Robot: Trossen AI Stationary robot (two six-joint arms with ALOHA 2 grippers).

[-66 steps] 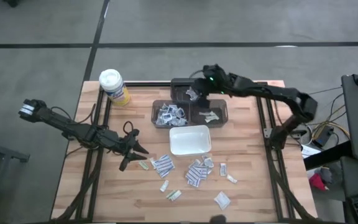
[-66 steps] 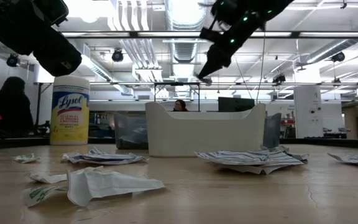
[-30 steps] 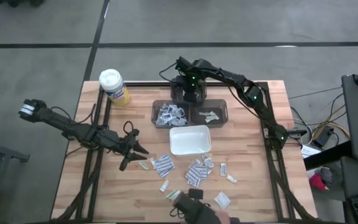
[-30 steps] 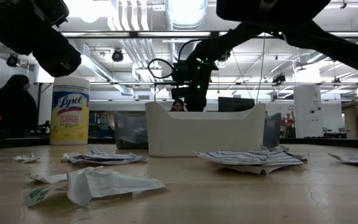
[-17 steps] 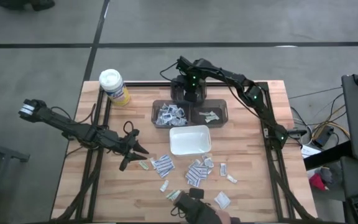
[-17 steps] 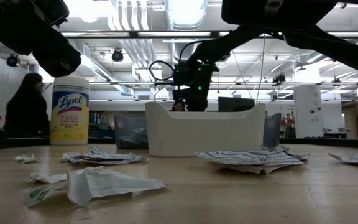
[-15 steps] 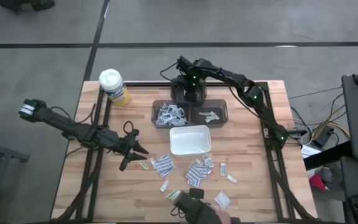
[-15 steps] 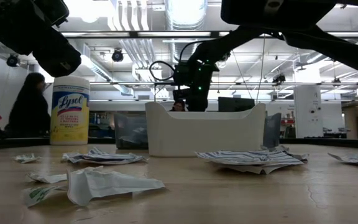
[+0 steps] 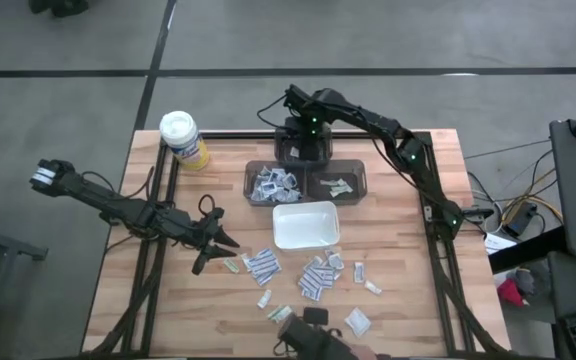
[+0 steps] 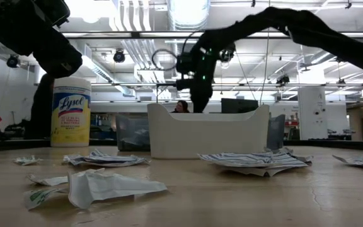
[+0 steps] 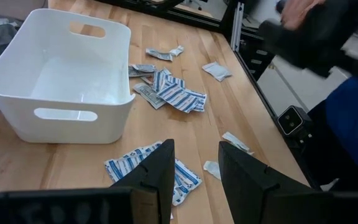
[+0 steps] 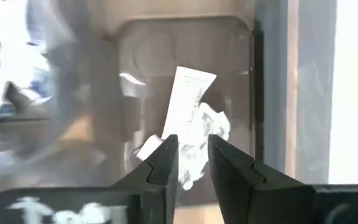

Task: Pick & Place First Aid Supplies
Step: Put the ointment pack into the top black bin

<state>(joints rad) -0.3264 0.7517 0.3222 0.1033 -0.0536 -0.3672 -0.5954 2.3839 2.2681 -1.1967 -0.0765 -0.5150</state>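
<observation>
Packets, small flat white ones (image 9: 315, 277), lie scattered near your white rectangular tray (image 9: 305, 225); your right gripper (image 12: 192, 163) hovers parted over a smoky bin's packet (image 12: 190, 112), left gripper (image 11: 194, 165) parted, empty

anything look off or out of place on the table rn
Yes: many packets lie loose and scattered on the bare table in front of the white tray, which is empty. Some are crumpled. A person's hand reaches in at the near edge, close to the packets. The right gripper is over the grey bin at the back.
</observation>
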